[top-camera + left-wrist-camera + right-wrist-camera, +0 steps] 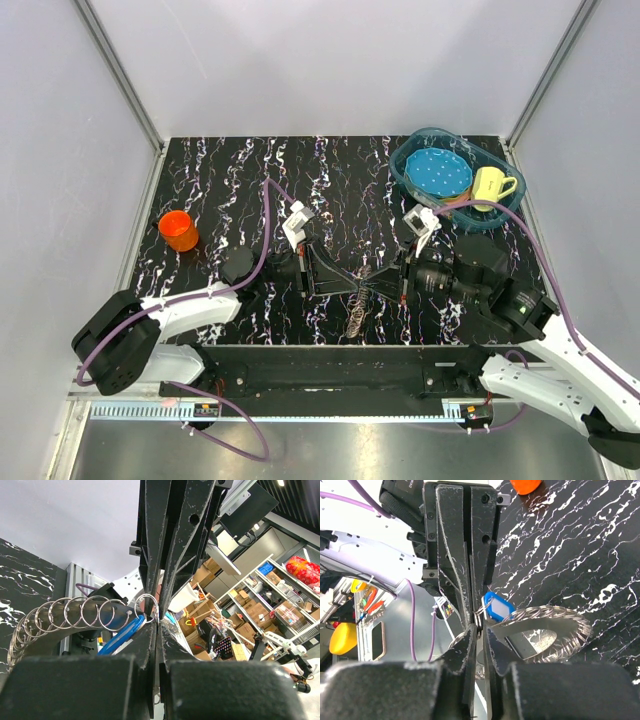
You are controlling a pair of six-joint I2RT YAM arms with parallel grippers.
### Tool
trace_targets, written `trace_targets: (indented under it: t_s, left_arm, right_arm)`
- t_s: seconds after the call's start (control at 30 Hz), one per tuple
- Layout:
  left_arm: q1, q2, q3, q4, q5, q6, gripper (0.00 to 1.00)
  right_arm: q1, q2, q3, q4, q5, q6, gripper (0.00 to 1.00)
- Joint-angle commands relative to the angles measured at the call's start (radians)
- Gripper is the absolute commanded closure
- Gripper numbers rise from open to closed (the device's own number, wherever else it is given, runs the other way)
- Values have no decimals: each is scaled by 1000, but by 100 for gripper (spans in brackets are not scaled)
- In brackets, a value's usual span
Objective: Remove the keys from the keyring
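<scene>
My left gripper (354,284) and right gripper (373,284) meet tip to tip above the near middle of the black marbled table. Both are shut on the keyring bunch (357,314), which hangs from the tips. In the left wrist view my jaws (159,625) pinch a thin wire loop (148,606); several grey metal loops (60,617) arc away to the left beside the blue-headed piece (120,632). In the right wrist view my jaws (479,629) pinch a loop next to the blue-headed piece (498,608); coiled metal loops curve away right. Flat key blades are not discernible.
An orange cup (179,230) stands at the left of the table. A blue oval basin (408,178) at the back right holds a blue dotted plate (438,172) and a yellow mug (490,186). The table's near edge lies just below the grippers.
</scene>
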Motion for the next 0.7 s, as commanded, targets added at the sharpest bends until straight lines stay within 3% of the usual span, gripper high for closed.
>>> trace_targets:
  t_s: [0.0, 0.23, 0.37, 0.5, 0.57, 0.67]
  left_arm:
    - [4, -4, 39, 232, -18, -1, 100]
    - [4, -5, 38, 230, -10, -1, 100]
    - [4, -2, 38, 230, -6, 1, 100]
    - [13, -27, 26, 183, -10, 31, 100]
    - [22, -57, 13, 62, -42, 101, 91]
    - [41, -157, -8, -165, -105, 241, 68]
  right_arm:
    - [-3, -18, -12, 80, -39, -21, 88]
    - [-5, 3, -35, 135, -64, -13, 85]
    - [-5, 22, -34, 151, -78, -21, 100]
    - [-5, -15, -32, 152, -37, -53, 100]
    - [-3, -43, -29, 145, -44, -108, 100]
    - [-5, -61, -21, 90, -53, -238, 100]
